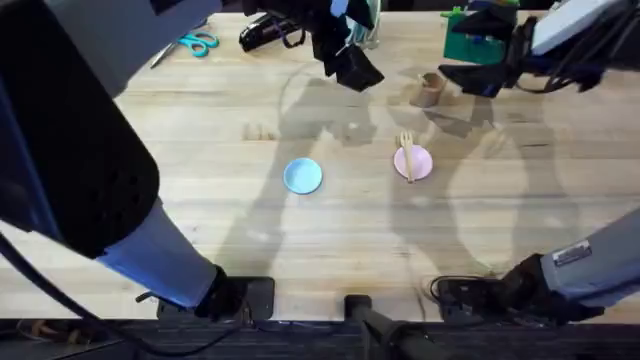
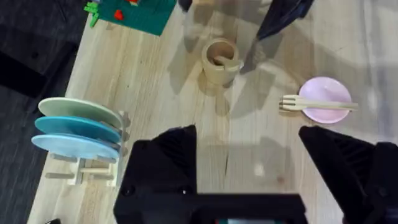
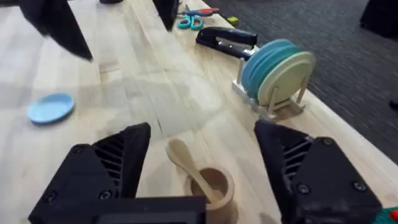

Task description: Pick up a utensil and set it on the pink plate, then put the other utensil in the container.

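Note:
The wooden fork (image 1: 407,154) lies across the pink plate (image 1: 420,166), also seen in the left wrist view as the fork (image 2: 317,104) on the plate (image 2: 326,93). The tan container (image 1: 430,90) stands behind the plate. The wooden spoon (image 3: 182,157) leans in the container (image 3: 210,186), bowl up. My right gripper (image 3: 202,165) hangs open right over the cup, its fingers either side of the spoon without touching it. My left gripper (image 2: 249,158) is open and empty, raised above the table (image 1: 345,55), facing the container (image 2: 221,60).
A light blue plate (image 1: 303,176) lies left of the pink one. A rack of plates (image 2: 78,127) stands at the table's far edge. Scissors (image 1: 198,43), a black stapler (image 1: 265,33) and a green brick board (image 1: 470,35) sit along the back.

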